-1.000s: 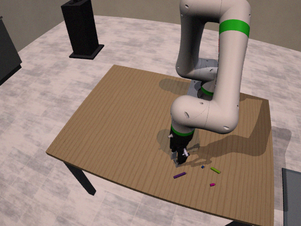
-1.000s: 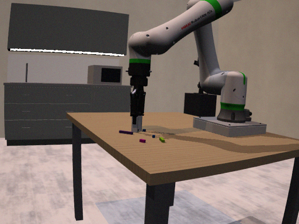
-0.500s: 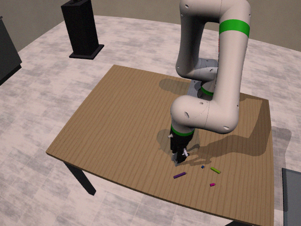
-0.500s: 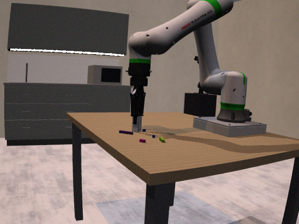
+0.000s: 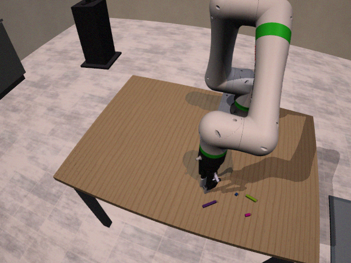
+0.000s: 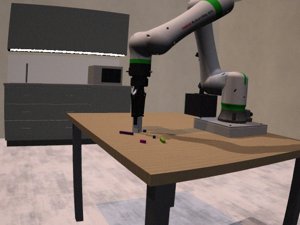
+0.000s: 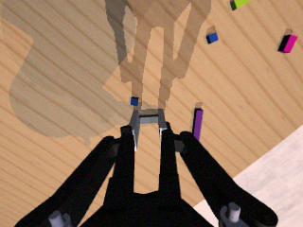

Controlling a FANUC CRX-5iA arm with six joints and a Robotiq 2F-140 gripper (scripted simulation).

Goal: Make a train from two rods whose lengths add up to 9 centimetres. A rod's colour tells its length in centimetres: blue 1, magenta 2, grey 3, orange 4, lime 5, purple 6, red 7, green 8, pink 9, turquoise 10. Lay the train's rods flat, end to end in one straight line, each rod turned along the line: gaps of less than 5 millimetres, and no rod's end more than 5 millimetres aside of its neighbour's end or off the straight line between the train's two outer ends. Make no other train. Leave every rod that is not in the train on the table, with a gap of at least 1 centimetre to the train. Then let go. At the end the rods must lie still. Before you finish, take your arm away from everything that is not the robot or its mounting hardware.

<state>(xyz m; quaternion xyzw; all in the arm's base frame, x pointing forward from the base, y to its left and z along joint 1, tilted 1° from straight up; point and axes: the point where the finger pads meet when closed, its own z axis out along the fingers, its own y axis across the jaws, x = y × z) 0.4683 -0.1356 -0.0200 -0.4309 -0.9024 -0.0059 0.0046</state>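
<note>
My gripper (image 7: 149, 117) reaches down to the table top and is shut on a short grey rod (image 7: 149, 115), gripped across its length, at or just above the wood. It also shows in the top view (image 5: 205, 189) and in the exterior view (image 6: 137, 127). A purple rod (image 7: 198, 124) lies flat just to the right of the fingers, apart from them; it also shows in the top view (image 5: 209, 204). A small blue rod (image 7: 134, 100) lies just beyond the fingertips. A second blue rod (image 7: 212, 38), a magenta rod (image 7: 287, 43) and a lime rod (image 7: 240, 4) lie farther off.
The rods lie near the table's front edge (image 5: 181, 226), which runs close behind the gripper in the wrist view. The robot base (image 6: 230, 125) stands at the table's far side. The arm's shadow falls across the wood by the rods.
</note>
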